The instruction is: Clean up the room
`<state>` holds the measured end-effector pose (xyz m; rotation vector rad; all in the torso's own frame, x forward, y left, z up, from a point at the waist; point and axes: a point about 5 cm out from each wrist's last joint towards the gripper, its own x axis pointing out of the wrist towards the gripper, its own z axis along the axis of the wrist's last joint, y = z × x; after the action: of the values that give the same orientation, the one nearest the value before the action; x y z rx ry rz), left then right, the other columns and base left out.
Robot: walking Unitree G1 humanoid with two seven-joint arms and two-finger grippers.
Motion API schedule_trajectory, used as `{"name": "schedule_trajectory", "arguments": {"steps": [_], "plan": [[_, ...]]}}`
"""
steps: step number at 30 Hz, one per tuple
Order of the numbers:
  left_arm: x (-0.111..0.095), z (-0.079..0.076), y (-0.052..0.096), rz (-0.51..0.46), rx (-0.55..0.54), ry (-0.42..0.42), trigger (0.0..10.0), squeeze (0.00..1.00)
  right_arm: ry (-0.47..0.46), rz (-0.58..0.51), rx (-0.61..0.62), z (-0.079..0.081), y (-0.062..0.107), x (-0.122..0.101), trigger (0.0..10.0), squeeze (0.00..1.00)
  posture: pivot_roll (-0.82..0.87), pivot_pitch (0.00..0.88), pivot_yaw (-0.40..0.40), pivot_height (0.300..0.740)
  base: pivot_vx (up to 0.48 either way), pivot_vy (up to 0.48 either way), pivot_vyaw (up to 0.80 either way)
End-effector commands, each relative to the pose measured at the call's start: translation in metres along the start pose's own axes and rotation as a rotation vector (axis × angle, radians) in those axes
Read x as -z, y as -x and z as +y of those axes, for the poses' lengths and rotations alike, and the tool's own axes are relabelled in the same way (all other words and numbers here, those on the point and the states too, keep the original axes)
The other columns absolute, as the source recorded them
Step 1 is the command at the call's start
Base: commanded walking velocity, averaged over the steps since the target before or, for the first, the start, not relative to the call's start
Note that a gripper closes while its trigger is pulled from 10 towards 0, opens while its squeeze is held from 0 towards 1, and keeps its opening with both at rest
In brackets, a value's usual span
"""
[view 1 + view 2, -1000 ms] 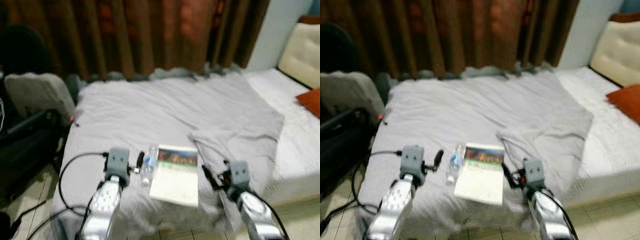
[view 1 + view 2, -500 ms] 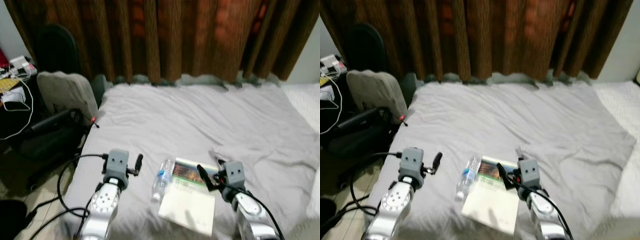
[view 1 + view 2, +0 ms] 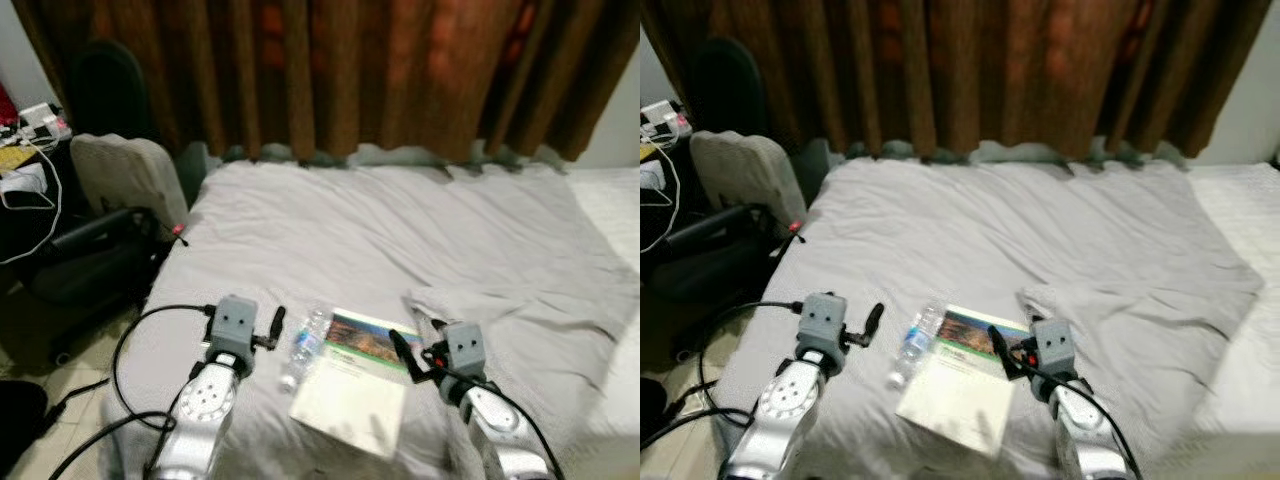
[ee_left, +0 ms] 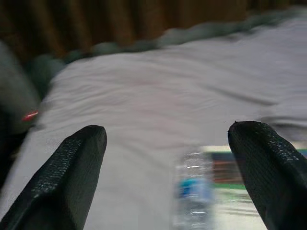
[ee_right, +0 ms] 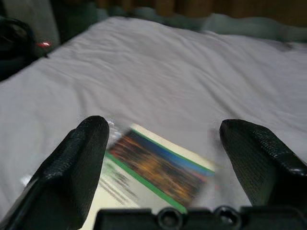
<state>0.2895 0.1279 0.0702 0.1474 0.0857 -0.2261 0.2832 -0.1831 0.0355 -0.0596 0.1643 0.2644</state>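
Nearest me, both tools hang wide open and empty over the bed's (image 3: 420, 235) near edge, the left tool (image 3: 277, 327) beside the water bottle (image 3: 303, 346), the right tool (image 3: 400, 350) at the booklet (image 3: 355, 388). It looks like the approach step; next, I'd guess, one tool lowers and closes on the bottle or booklet.

You see both silver arms extended forward from the lower edge of the head view, wrists roughly level. The left gripper (image 4: 165, 177) points ahead with its two black fingers (image 4: 67, 177) spread wide apart. The right gripper (image 5: 168, 167) likewise holds its fingers (image 5: 79, 167) wide apart, gripping nothing.
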Motion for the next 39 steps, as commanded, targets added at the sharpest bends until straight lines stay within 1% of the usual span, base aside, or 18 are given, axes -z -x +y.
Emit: {"name": "schedule_trajectory", "arguments": {"steps": [1, 4, 6, 8, 10, 11, 13, 16, 26, 30, 34, 37, 39], "plan": [[0.001, 0.003, -0.001, 0.006, 0.011, -0.015, 10.0, 0.00, -0.001, -0.017, 0.001, 0.000, -0.001, -0.005, 10.0, 0.00, 0.03, 0.000, -0.017, 0.740, 0.000, -0.469, 0.00], [0.003, 0.007, -0.001, 0.012, -0.010, -0.017, 10.0, 0.00, -0.002, -0.018, 0.001, 0.000, -0.001, -0.005, 10.0, 0.00, 0.03, 0.000, -0.016, 0.740, 0.000, -0.466, 0.00], [0.005, 0.012, -0.001, 0.015, -0.038, -0.012, 10.0, 0.00, -0.002, -0.019, 0.000, 0.001, -0.001, -0.005, 10.0, 0.00, 0.03, 0.000, -0.016, 0.740, 0.000, 0.000, 0.00], [0.001, 0.014, -0.001, -0.011, -0.055, 0.003, 10.0, 0.00, -0.002, -0.019, -0.001, 0.001, 0.000, -0.005, 10.0, 0.00, 0.03, 0.000, -0.015, 0.740, 0.000, 0.000, 0.00], [-0.002, 0.019, -0.001, -0.031, -0.094, 0.033, 10.0, 0.00, -0.004, -0.020, -0.006, 0.002, -0.001, -0.005, 10.0, 0.00, 0.03, 0.000, -0.015, 0.740, 0.000, 0.000, 0.00], [-0.002, 0.019, -0.001, -0.031, -0.094, 0.033, 10.0, 0.00, -0.004, -0.020, -0.006, 0.002, -0.001, -0.005, 10.0, 0.00, 0.03, 0.000, -0.015, 0.740, 0.000, 0.000, 0.00], [-0.004, 0.020, 0.000, -0.034, -0.126, 0.054, 10.0, 0.00, -0.010, -0.023, -0.025, 0.004, -0.001, -0.006, 10.0, 0.00, 0.03, 0.000, -0.016, 0.740, 0.465, 0.000, 0.00], [-0.003, 0.020, 0.001, -0.034, -0.142, 0.063, 10.0, 0.00, -0.013, -0.021, -0.035, 0.006, -0.001, -0.005, 10.0, 0.00, 0.04, 0.000, -0.018, 0.740, 0.465, 0.000, 0.00], [0.000, 0.027, 0.002, -0.016, -0.199, 0.065, 10.0, 0.00, -0.013, -0.011, -0.053, 0.008, -0.002, -0.005, 10.0, 0.00, 0.04, 0.000, -0.023, 0.740, 0.465, 0.000, 0.00], [0.000, 0.026, 0.002, -0.016, -0.201, 0.065, 10.0, 0.00, -0.003, -0.005, -0.067, 0.009, -0.002, -0.005, 10.0, 0.00, 0.04, 0.000, -0.024, 0.740, 0.465, 0.000, 0.00], [0.000, 0.025, 0.001, -0.018, -0.195, 0.060, 10.0, 0.00, 0.009, 0.006, -0.079, 0.010, -0.003, -0.004, 10.0, 0.00, 0.04, 0.000, -0.026, 0.740, 0.465, 0.000, 0.59], [0.000, 0.024, 0.000, -0.007, -0.171, 0.057, 10.0, 0.00, -0.001, 0.002, -0.077, 0.010, -0.002, -0.005, 10.0, 0.00, 0.04, 0.000, -0.028, 0.740, 0.465, 0.000, 0.51], [0.000, 0.026, -0.001, -0.003, -0.169, 0.057, 10.0, 0.00, -0.005, 0.012, -0.077, 0.010, -0.002, -0.003, 10.0, 0.00, 0.05, 0.000, -0.029, 0.740, 0.471, 0.000, 0.00]]}}
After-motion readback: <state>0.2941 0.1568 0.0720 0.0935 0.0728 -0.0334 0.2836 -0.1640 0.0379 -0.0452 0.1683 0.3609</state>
